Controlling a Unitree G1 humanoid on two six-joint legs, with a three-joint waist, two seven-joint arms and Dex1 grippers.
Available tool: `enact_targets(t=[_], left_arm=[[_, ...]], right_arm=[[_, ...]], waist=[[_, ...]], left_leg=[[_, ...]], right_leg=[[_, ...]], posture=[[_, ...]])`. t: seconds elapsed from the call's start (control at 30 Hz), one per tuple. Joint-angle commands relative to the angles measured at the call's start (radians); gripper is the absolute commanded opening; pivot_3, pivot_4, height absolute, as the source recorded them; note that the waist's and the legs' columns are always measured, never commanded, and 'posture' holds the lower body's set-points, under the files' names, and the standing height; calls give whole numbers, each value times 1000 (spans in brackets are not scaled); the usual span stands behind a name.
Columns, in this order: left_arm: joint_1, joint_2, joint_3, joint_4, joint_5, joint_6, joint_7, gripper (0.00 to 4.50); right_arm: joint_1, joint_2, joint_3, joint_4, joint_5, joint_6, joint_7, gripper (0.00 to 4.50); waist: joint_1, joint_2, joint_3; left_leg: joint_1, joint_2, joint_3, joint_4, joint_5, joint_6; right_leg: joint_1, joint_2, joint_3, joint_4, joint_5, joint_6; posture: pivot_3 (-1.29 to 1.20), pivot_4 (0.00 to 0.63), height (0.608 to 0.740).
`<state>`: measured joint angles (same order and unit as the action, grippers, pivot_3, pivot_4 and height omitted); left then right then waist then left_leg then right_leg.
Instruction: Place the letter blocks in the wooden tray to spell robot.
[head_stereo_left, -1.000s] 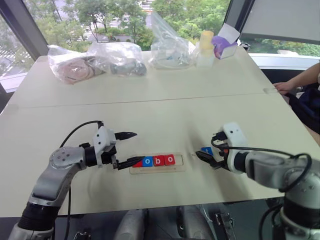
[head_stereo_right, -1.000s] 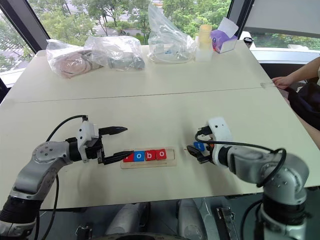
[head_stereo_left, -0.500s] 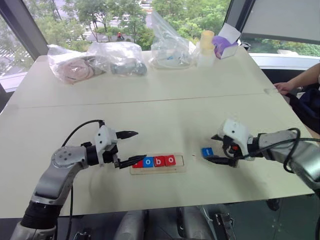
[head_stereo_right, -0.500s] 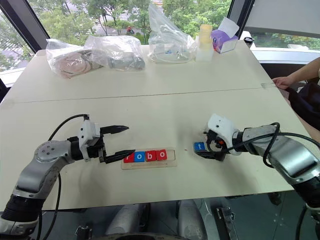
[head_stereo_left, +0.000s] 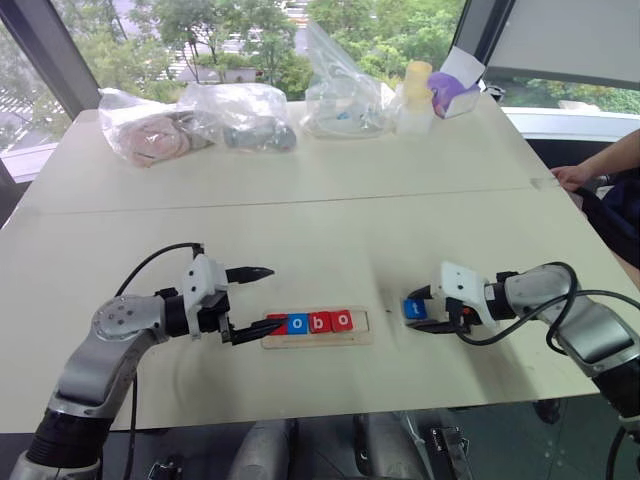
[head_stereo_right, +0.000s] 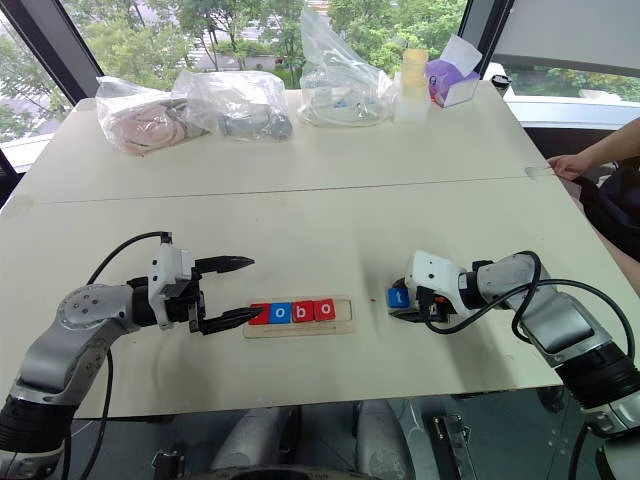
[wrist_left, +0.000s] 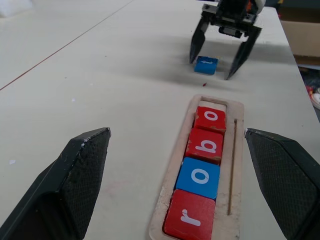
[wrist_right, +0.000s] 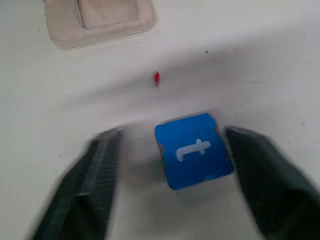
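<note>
A: Which step is this?

B: The last tile. The wooden tray (head_stereo_left: 366, 328) holds r, o, b, o, with its right end slot bare. The blue t block (head_stereo_left: 414, 309) lies on the table right of it.

A: And the right gripper (wrist_left: 220, 44)?

B: Fingers spread, straddling the t, not pinching yet (left gripper (head_stereo_right: 232, 290) gapes, empty, at the tray's left end). Next: close, lift, seat it.

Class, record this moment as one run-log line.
tray: r, o, b, o placed, last slot free | t block: on table, between right gripper fingers, untouched | left gripper: open, at tray's end
</note>
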<state>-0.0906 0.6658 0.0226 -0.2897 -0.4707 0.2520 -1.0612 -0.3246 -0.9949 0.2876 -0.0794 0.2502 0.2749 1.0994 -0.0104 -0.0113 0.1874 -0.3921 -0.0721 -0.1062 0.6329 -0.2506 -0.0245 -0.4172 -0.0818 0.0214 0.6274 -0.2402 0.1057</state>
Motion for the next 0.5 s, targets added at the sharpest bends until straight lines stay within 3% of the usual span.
enact_targets(t=[0.03, 0.5], left_arm=[[-11, 8, 27, -19, -16, -8, 2, 4500], [-31, 8, 14, -14, -15, 4, -5, 4500]], right_arm=[[6, 8, -43, -21, -26, -17, 3, 1242], [-32, 109, -5, -258, 3, 171, 29, 1154]], waist=[[0, 0, 0], [1, 0, 0]], left_leg=[[0, 0, 0, 0, 0, 0], [0, 0, 0, 0, 0, 0]], right_leg=[[0, 0, 0, 0, 0, 0], [-1, 0, 0, 1, 0, 0]], posture=[[0, 150, 740], [0, 150, 740]])
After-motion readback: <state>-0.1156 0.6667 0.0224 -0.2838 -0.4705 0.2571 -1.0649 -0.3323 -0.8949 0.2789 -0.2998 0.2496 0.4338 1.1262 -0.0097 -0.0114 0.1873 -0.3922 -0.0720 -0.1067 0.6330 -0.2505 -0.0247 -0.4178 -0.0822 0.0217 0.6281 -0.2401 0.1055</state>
